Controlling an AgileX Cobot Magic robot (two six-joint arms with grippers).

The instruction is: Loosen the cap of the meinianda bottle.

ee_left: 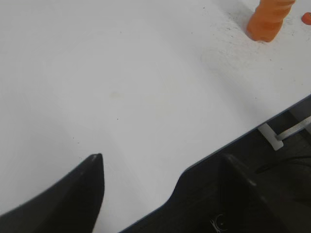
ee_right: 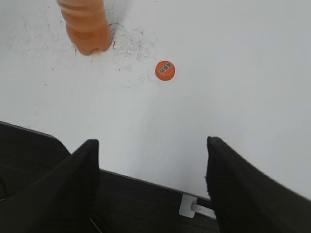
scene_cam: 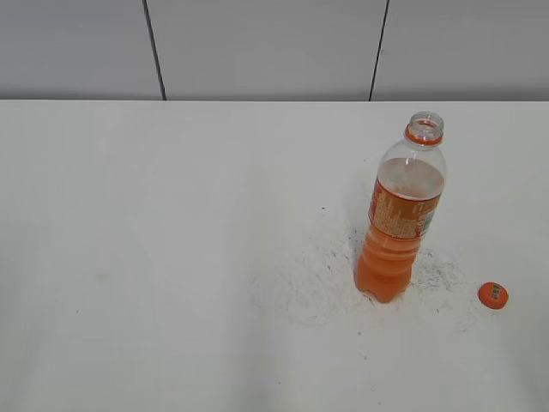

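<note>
The meinianda bottle (scene_cam: pixel 401 215) stands upright on the white table, right of centre, with its neck open and no cap on it. Its ribbed base shows in the left wrist view (ee_left: pixel 268 18) and in the right wrist view (ee_right: pixel 86 25). The orange cap (scene_cam: pixel 493 295) lies flat on the table to the bottle's right, also in the right wrist view (ee_right: pixel 165 70). My right gripper (ee_right: pixel 151 145) is open and empty over the table's front edge, well short of the cap. My left gripper (ee_left: pixel 163 162) is open and empty near the front edge, far left of the bottle. Neither arm shows in the exterior view.
The white table (scene_cam: pixel 171 257) has grey scuff marks around the bottle's base. Its front edge (ee_right: pixel 146 180) runs across both wrist views, with dark floor below. A grey panelled wall (scene_cam: pixel 257 47) stands behind the table.
</note>
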